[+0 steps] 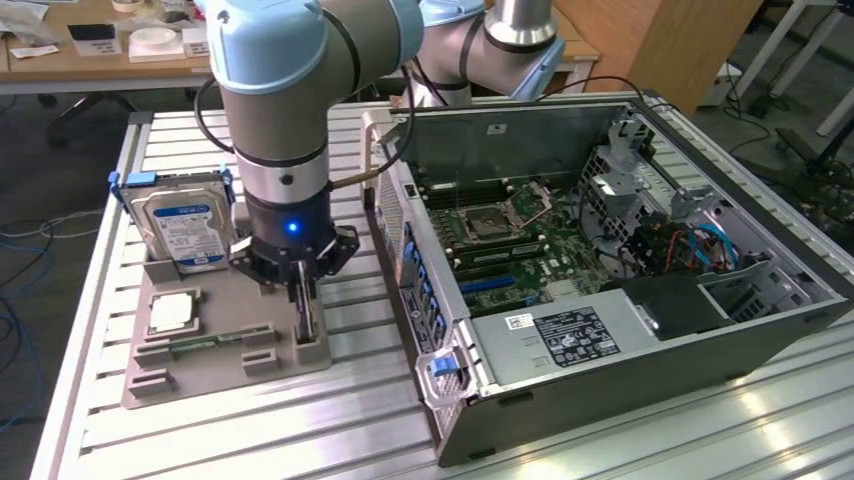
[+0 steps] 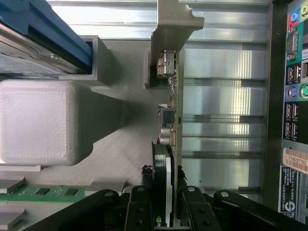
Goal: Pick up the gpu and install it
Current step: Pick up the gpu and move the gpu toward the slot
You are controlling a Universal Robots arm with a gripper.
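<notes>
The gpu [image 1: 307, 322] stands on edge in a slot at the exterior view's right side of the grey holder tray [image 1: 200, 385]. In the wrist view the gpu [image 2: 171, 120] shows edge-on, a thin green board with small parts and a black shroud. My gripper [image 1: 303, 292] has come straight down over it. The black fingers [image 2: 143, 209] sit against both faces of the card's near end, so the gripper [image 2: 166, 211] is shut on the gpu, which still rests in its slot.
A hard drive [image 1: 187, 222] stands at the tray's back, with a silver CPU [image 1: 174, 312] and a RAM stick [image 1: 200, 343] in front. The open computer case [image 1: 747, 330] with its motherboard [image 1: 514, 240] lies close on the exterior view's right; its rear ports [image 2: 293, 96] face the tray.
</notes>
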